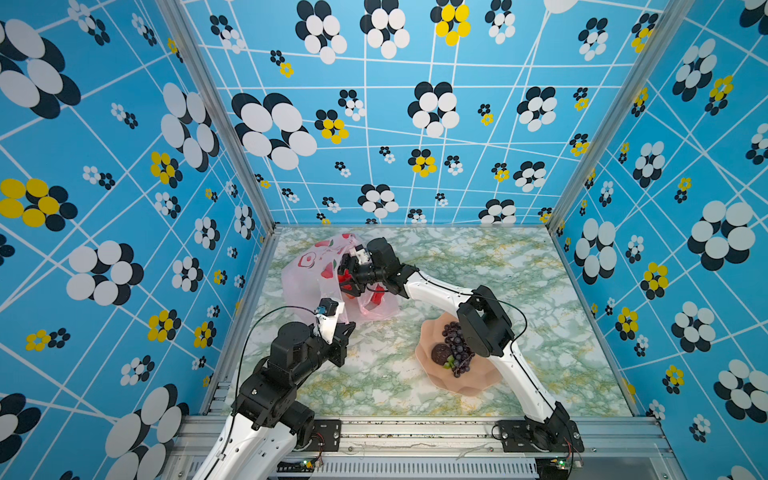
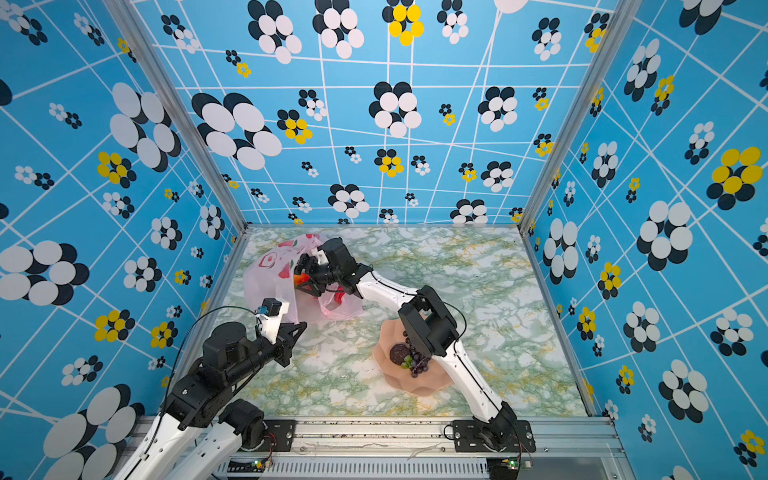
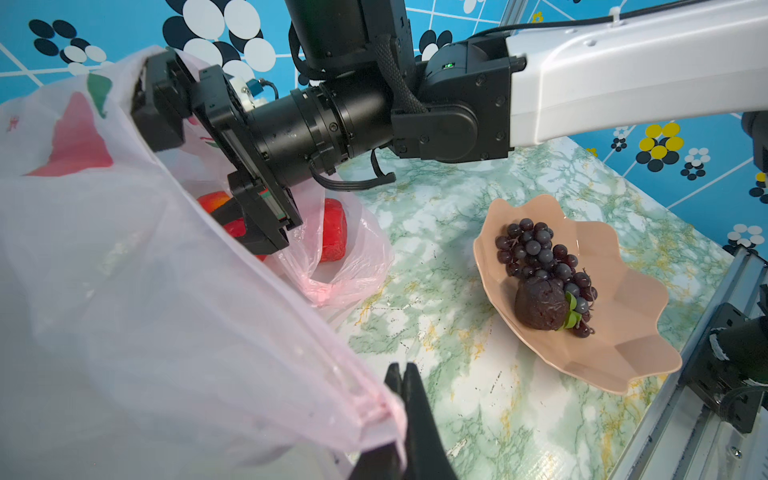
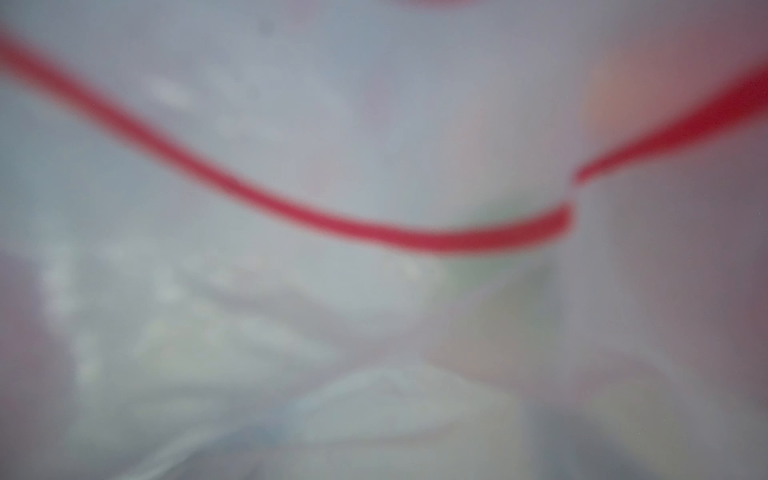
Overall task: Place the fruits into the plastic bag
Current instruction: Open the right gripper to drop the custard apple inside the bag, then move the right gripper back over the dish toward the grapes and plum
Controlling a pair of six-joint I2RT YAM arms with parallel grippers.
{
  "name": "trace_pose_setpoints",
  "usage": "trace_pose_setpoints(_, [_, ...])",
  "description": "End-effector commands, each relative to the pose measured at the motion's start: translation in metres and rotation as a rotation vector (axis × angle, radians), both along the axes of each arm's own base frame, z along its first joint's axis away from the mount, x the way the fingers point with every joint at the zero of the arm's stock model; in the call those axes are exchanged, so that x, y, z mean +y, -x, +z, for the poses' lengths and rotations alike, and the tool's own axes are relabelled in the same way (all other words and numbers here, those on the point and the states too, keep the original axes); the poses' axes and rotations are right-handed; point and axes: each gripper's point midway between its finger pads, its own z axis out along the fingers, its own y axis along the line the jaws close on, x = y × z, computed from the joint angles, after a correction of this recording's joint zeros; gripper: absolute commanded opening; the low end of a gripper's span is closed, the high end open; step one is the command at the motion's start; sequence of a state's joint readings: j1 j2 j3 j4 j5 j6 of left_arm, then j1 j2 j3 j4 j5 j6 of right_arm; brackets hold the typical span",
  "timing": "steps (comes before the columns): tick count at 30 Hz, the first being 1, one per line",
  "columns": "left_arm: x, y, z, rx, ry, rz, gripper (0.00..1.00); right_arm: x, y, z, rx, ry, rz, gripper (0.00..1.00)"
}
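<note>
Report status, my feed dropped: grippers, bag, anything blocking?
Left gripper shut on plastic bag rim. Right gripper open inside bag mouth. Grapes and dark brown piece in bowl. Nothing seen blocking.

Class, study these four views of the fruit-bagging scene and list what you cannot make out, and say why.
Right wrist view: all blur; the plastic bag fills it, too close to focus.
Right gripper: in the left wrist view its tips sit behind bag film.
Bag contents: film and gripper cover all but one red-orange fruit and a red piece; count unknown.
Grapes and bowl: in both top views the right arm covers part.
</note>
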State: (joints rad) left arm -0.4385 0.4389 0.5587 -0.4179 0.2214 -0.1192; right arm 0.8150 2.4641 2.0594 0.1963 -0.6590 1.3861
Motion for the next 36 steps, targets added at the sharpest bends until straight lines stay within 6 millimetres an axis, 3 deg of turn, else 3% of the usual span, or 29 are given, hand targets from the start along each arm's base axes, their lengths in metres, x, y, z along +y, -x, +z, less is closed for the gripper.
trace_pose_setpoints(1, [-0.002,0.000,0.008,-0.033,0.008,-0.016,0.00,-0.001,-0.005,0.013,-0.030,-0.019,-0.012,0.99])
trace_pose_setpoints(15, [-0.001,0.000,0.009,-0.032,0.009,-0.014,0.00,-0.017,0.007,0.022,-0.079,0.032,0.000,0.99])
trace_pose_setpoints(18, [0.000,0.000,0.008,-0.031,0.007,-0.006,0.00,-0.037,0.013,0.014,-0.104,0.130,0.004,0.99])
trace_pose_setpoints(22, [0.002,-0.001,0.008,-0.029,0.003,0.006,0.00,-0.094,0.009,-0.017,-0.161,0.401,-0.048,0.99])
trace_pose_setpoints(23, [0.002,-0.001,0.008,-0.029,0.002,0.008,0.00,-0.111,0.009,-0.007,-0.190,0.444,-0.067,0.99])
trace_pose_setpoints(25, [0.004,-0.002,0.008,-0.029,-0.003,0.017,0.00,-0.140,0.007,-0.009,-0.215,0.526,-0.090,1.00])
trace_pose_setpoints(28, [0.006,-0.002,0.009,-0.036,-0.006,0.029,0.00,-0.165,0.007,0.005,-0.251,0.548,-0.116,0.99])
trace_pose_setpoints(36, [0.007,0.000,0.010,-0.046,-0.006,0.027,0.00,-0.177,0.036,0.072,-0.381,0.442,-0.059,0.99])
